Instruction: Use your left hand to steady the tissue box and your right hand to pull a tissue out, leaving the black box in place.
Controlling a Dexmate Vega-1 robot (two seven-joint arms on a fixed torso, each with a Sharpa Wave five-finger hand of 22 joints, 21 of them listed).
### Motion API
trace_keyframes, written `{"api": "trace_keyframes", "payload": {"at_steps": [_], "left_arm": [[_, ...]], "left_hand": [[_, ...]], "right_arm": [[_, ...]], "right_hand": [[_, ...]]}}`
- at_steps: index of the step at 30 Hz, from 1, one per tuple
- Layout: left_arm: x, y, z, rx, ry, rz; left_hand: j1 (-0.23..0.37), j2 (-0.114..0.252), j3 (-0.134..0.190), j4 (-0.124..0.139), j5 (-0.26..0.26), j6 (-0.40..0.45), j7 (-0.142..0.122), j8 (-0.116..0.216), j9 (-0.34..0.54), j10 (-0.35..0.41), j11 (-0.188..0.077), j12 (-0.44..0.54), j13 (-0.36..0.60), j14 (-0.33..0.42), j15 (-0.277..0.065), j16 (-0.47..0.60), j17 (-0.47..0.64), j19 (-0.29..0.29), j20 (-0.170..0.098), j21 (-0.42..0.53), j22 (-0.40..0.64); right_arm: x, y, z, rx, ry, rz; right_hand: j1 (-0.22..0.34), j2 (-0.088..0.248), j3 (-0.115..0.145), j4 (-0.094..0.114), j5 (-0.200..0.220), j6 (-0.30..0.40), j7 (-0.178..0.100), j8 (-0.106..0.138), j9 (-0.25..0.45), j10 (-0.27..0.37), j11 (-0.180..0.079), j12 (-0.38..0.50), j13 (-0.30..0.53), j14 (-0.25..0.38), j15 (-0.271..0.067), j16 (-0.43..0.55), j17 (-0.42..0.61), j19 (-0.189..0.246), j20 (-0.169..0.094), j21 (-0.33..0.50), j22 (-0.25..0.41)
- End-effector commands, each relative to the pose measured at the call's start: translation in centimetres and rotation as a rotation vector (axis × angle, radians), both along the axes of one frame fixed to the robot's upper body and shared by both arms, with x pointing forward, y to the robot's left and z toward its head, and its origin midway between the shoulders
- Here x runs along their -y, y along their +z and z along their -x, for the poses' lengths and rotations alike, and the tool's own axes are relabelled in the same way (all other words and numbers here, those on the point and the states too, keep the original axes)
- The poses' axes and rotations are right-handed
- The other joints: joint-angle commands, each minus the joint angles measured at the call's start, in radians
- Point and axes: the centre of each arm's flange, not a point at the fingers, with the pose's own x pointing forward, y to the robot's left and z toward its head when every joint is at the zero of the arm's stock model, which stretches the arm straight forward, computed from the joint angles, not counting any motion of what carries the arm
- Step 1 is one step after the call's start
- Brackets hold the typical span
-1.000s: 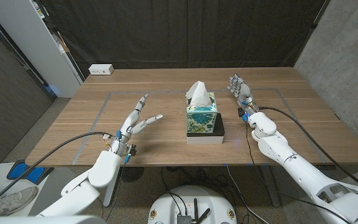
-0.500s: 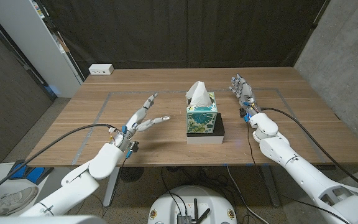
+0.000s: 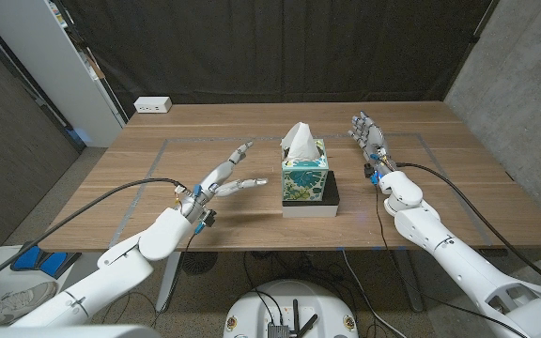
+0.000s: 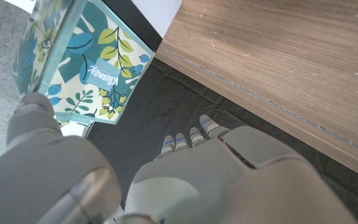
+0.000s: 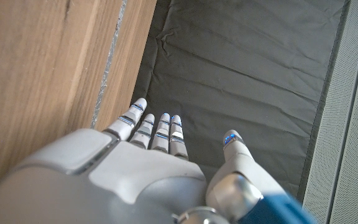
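A tissue box [image 3: 304, 176] with a teal leaf print stands at the table's middle, a white tissue [image 3: 298, 139] sticking up from its top. It sits on a flat black box [image 3: 329, 192] with a white base. My left hand [image 3: 222, 178] hovers open a short way left of the tissue box, fingers spread toward it, not touching. In the left wrist view the printed box [image 4: 89, 68] shows close beyond my left hand [image 4: 166, 180]. My right hand [image 3: 366, 134] is open, fingers pointing forward, to the right of and a little behind the box. My right hand [image 5: 154, 168] holds nothing.
A white power strip [image 3: 152, 105] lies at the table's far left corner. Thin tape lines [image 3: 158, 160] mark a rectangle on the wooden table [image 3: 458, 188]. A dark curtain hangs behind; a white shelf stands at far left.
My left hand has moved right and forward toward the tissue box, still leaving a gap. My right hand has stayed nearly still.
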Motion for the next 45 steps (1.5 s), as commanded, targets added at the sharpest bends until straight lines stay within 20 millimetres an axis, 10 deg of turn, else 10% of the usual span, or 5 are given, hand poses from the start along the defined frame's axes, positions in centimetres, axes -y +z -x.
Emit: {"api": "trace_keyframes", "payload": {"at_steps": [1,45], "left_arm": [[1.5,0.5,-0.8,0.004,-0.052,-0.054],[6.8,2.2,-3.8,-0.013,-0.215,-0.117]], "left_hand": [[0.015,0.0,-0.01,-0.004,0.01,-0.294,0.009,0.005,0.006,-0.242,0.005,0.008,0.003,-0.137,0.0,0.004,0.003,0.009,0.001,0.007,0.002],[0.075,0.022,-0.056,0.005,0.022,-0.192,0.003,0.032,0.007,-0.132,-0.008,0.027,0.004,-0.026,-0.024,0.009,0.002,0.108,-0.02,0.02,0.003]], "right_arm": [[0.5,-0.1,0.5,0.008,-0.007,-0.002],[2.5,-0.4,2.1,0.044,-0.056,-0.007]], "right_hand": [[-0.004,0.007,0.001,-0.006,-0.003,0.001,0.005,0.004,0.003,0.002,0.008,0.0,0.003,0.003,0.009,0.007,0.002,0.001,-0.001,-0.002,0.003],[-0.006,0.007,-0.004,-0.016,-0.003,0.001,0.006,0.004,0.003,0.003,0.01,0.0,0.003,0.002,0.01,0.009,-0.002,0.001,0.002,-0.003,0.003]]}}
